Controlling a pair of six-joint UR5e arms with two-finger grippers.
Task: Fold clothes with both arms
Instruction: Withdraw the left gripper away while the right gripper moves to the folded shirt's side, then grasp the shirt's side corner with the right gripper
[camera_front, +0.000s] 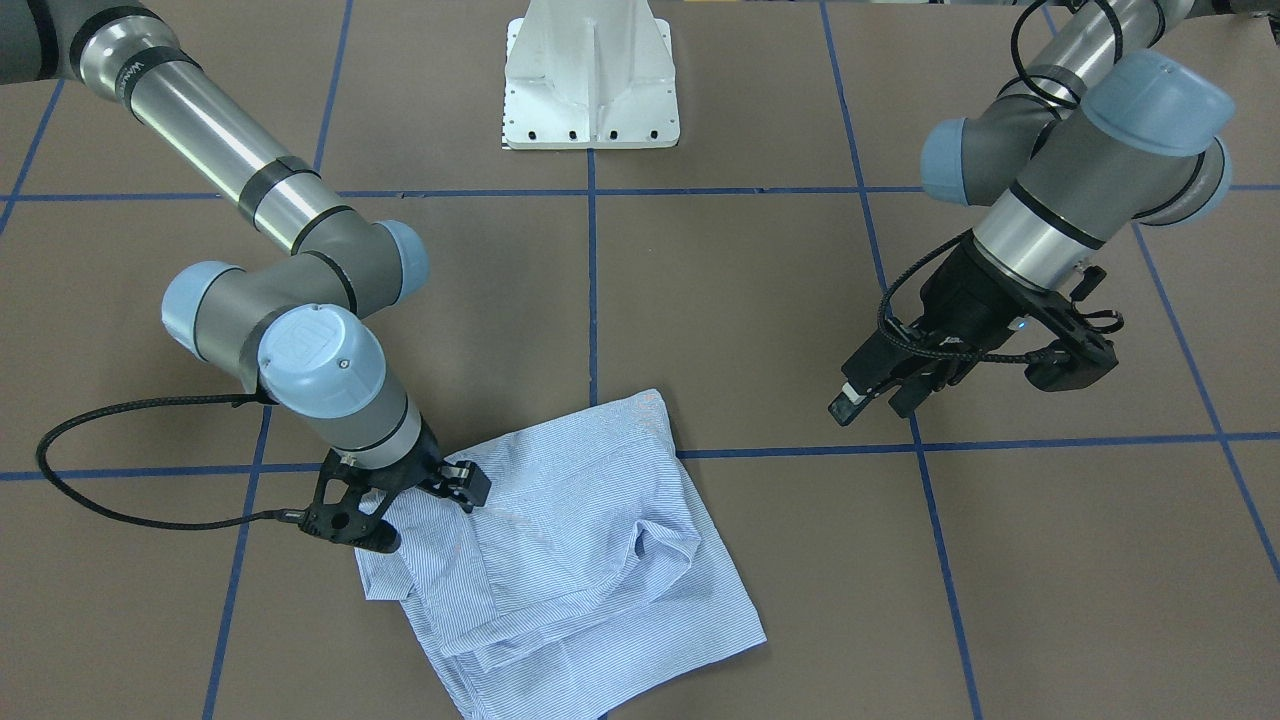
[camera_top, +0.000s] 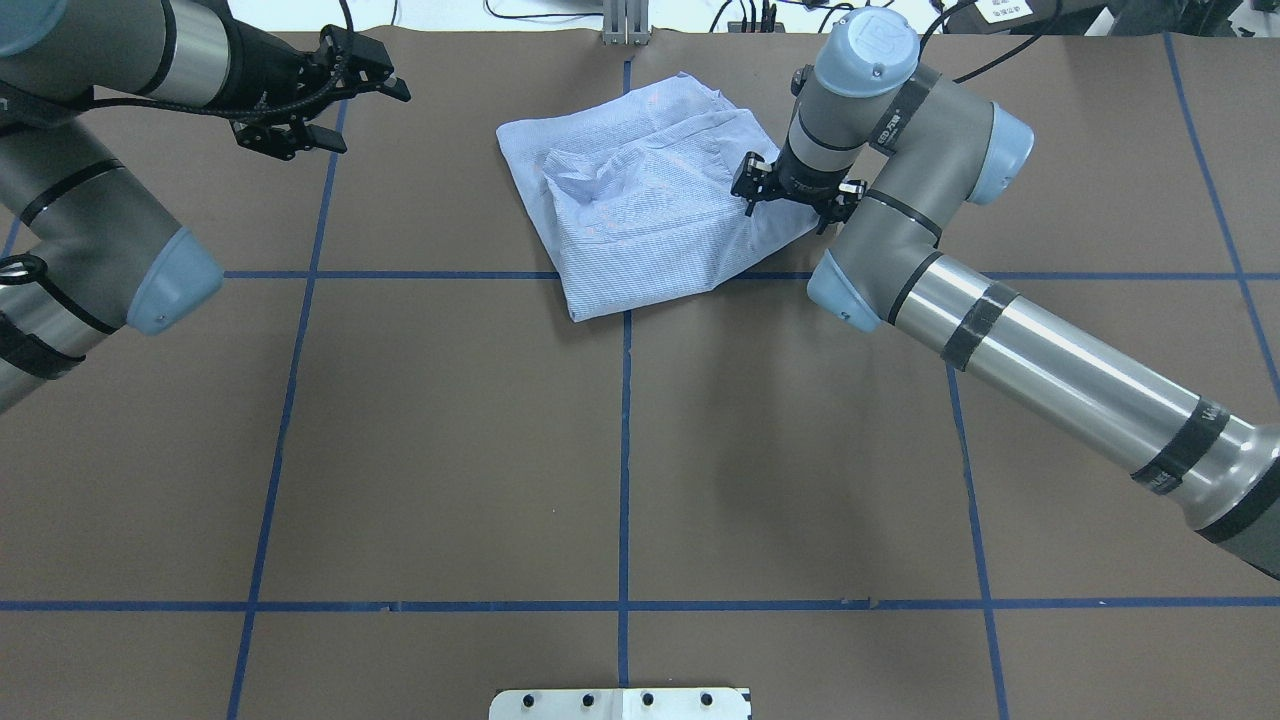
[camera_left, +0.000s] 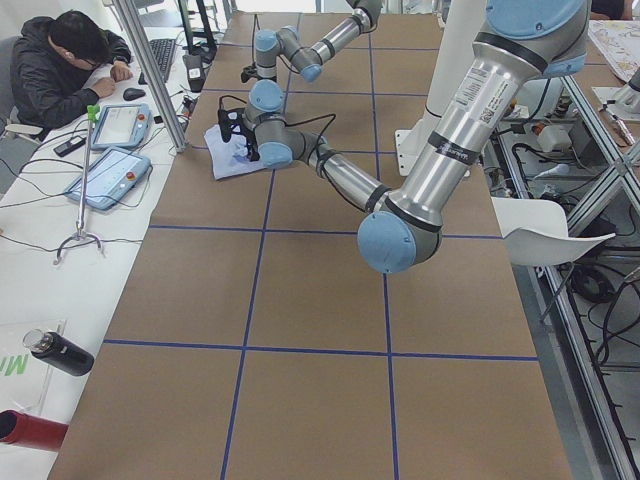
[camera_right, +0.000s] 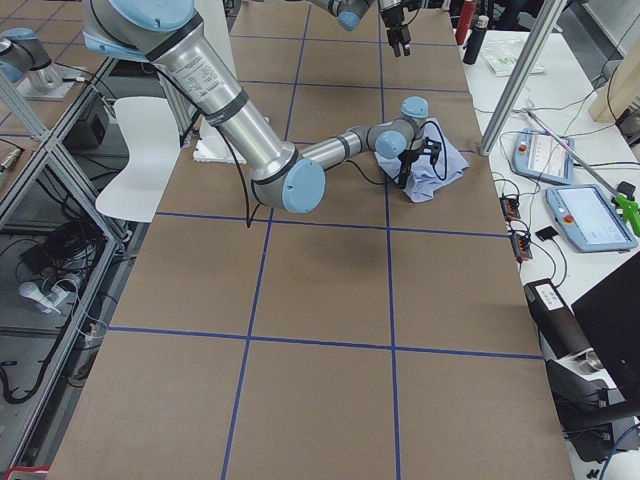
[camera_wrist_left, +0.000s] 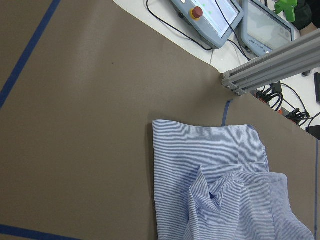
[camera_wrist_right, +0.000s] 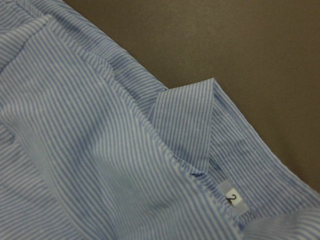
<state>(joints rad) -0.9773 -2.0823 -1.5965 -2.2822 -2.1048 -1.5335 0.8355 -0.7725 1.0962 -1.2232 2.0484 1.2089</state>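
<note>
Overhead exterior view: a brown table (camera_top: 450, 450) crossed by blue tape lines (camera_top: 625, 450), with both arms reaching toward its far edge.
Shirt (camera_top: 630, 200): light blue with fine white stripes. It lies flat at the middle of the table's far edge, folded into a rough square with one corner pointing back toward the robot. A crumpled ridge stands up on its top layer.
Right gripper (camera_top: 797, 195): points straight down over the shirt's edge on the robot's right side. Its fingers look spread apart and grip nothing; whether the tips touch the cloth cannot be told.
Left gripper (camera_top: 365, 118): its jaws are parted wide and hold nothing. It hangs above the table toward the far left corner, well apart from the shirt.
Neck label (camera_wrist_right: 234, 197): white, marked "2". In the right wrist view it sits just beside a striped band (camera_wrist_right: 187, 125) that is folded over on itself.
Pendants (camera_wrist_left: 210, 15): two grey control tablets on a white side bench beyond the table's far edge.
Aluminium beam (camera_wrist_left: 270, 65): stands upright at that far edge.
Pedestal base (camera_front: 590, 80): white, at the middle of the table's near edge.
Person (camera_left: 60, 60): seated at the side bench in a dark jacket.
</note>
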